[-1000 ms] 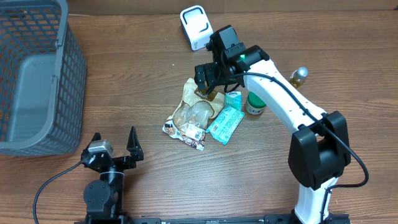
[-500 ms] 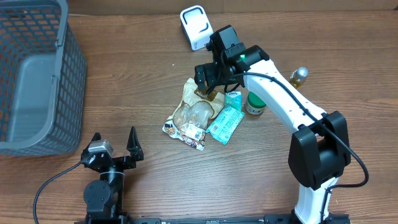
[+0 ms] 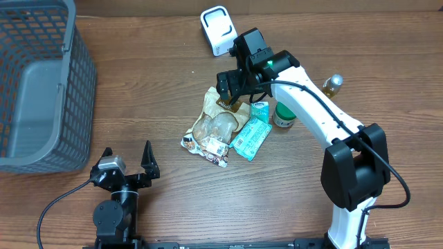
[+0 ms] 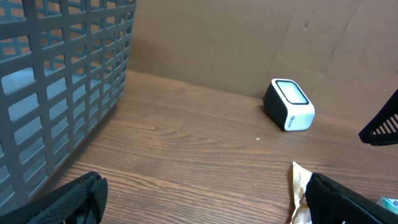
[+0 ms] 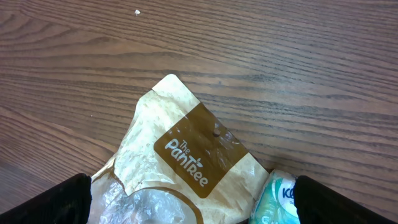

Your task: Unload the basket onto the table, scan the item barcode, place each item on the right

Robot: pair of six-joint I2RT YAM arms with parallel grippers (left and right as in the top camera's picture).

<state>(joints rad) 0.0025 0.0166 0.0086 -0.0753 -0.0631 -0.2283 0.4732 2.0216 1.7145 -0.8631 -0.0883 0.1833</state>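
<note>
Bread bag [image 3: 214, 128], tan paper, brown PanTree label, clear crinkled window.

We're looking at a robotics test bench dressed up as a shop checkout: a plain wooden table [image 3: 173, 200] against a bare brown board wall [image 4: 205, 43], with a grey shopping basket [image 3: 79, 90] at the upper left. Top centre sits a white barcode scanner [image 3: 218, 31]. Packaged groceries [image 3: 218, 128] are heaped mid-frame, and a robot arm's base [image 3: 353, 180] stands at lower right, cable trailing.
</note>
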